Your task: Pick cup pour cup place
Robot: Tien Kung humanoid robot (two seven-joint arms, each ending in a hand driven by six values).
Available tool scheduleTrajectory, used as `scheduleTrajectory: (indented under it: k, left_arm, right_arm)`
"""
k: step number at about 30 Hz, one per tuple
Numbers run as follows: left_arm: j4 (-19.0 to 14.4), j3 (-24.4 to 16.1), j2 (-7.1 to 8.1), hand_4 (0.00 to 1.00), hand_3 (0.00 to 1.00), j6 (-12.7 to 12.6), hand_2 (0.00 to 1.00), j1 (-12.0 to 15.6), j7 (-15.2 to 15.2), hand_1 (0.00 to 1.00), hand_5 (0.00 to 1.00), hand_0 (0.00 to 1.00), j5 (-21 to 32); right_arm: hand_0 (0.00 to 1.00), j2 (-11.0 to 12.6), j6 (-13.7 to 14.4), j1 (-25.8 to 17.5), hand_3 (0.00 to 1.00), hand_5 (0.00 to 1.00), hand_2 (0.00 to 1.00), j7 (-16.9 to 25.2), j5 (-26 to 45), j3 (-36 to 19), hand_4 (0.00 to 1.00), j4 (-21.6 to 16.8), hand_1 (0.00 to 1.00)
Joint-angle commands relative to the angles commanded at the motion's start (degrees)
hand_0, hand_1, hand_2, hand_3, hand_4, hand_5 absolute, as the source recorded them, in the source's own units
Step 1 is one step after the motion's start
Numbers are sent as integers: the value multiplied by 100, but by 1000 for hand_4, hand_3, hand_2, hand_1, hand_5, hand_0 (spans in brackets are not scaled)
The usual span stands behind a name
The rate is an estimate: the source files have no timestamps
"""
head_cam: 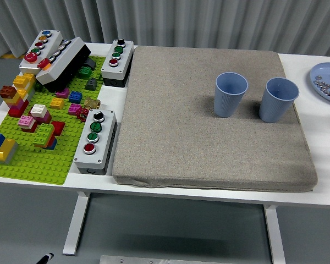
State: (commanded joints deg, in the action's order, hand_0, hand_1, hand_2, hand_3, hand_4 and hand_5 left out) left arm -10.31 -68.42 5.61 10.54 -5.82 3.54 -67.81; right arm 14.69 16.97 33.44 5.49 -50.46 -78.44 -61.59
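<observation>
We see two upright blue cups on the grey mat (209,115): the left cup (230,94) and, just beside it, the right cup (278,99). No hand shows clearly, so its state we cannot tell; the right arm is probably nearer.

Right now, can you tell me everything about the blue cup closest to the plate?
The right blue cup is a pale blue tumbler that looks like plastic, with faint ribs down its sides and a wide round rim. It narrows toward the bottom. It stands upright and open on the grey mat, near the mat's right edge. What is inside cannot be seen. Another cup just like it stands to its left, not touching. No hand is near it.
</observation>
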Motion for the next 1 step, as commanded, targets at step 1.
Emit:
scheduleTrajectory:
  k: [1]
  left_arm:
    - [0, -9, -1, 637, 784, -1, 887, 0, 0, 808, 993, 829, -5]
  right_arm:
    - [885, -1, -2, 1, 778, 998, 767, -2, -2, 0, 787, -1, 773]
